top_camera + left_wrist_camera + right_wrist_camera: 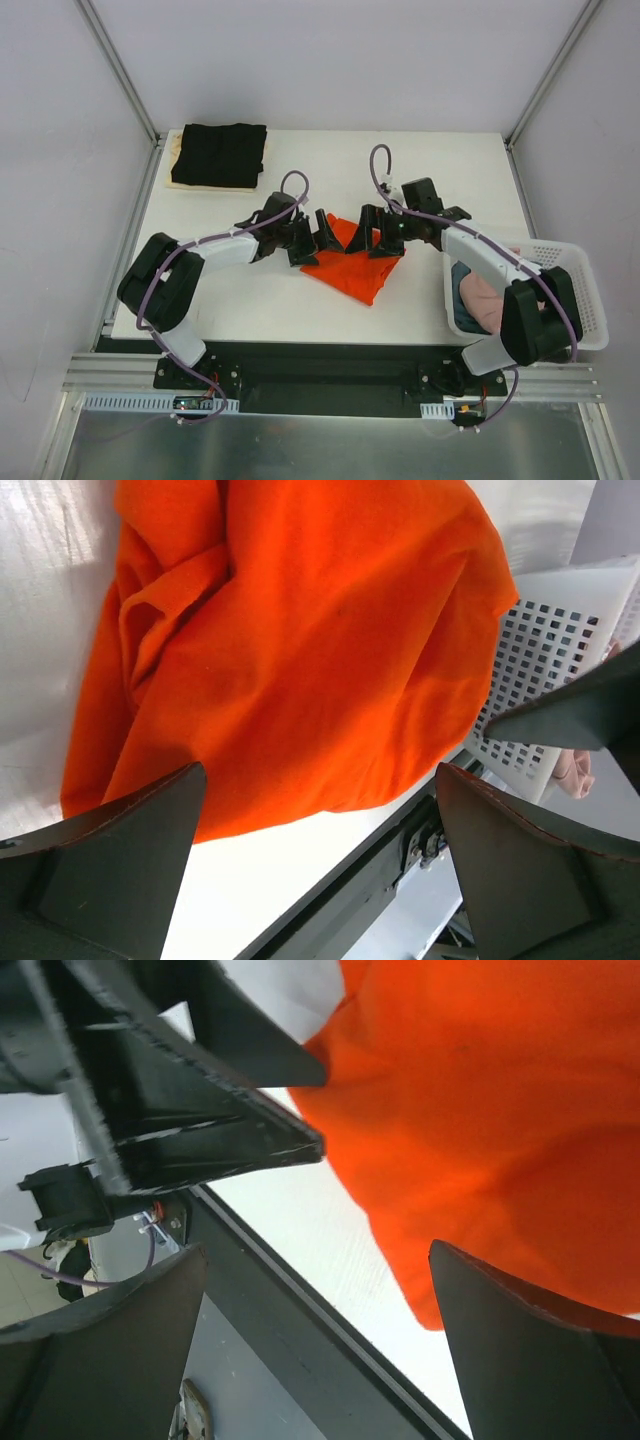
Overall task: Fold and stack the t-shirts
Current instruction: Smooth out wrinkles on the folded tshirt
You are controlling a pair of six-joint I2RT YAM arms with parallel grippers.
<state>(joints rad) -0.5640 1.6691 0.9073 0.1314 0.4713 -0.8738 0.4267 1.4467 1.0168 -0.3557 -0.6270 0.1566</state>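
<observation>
A bright orange-red t-shirt lies crumpled on the white table's middle; it fills the left wrist view and shows in the right wrist view. My left gripper is open at its left edge, holding nothing. My right gripper is open at its upper right edge, holding nothing. The two grippers face each other across the shirt's far part. A folded black t-shirt lies on a cream one at the far left corner. Pink and dark blue shirts lie in the basket.
A white lattice basket stands at the table's right edge, beside the right arm; it also shows in the left wrist view. The table's near edge and a dark rail run below the shirt.
</observation>
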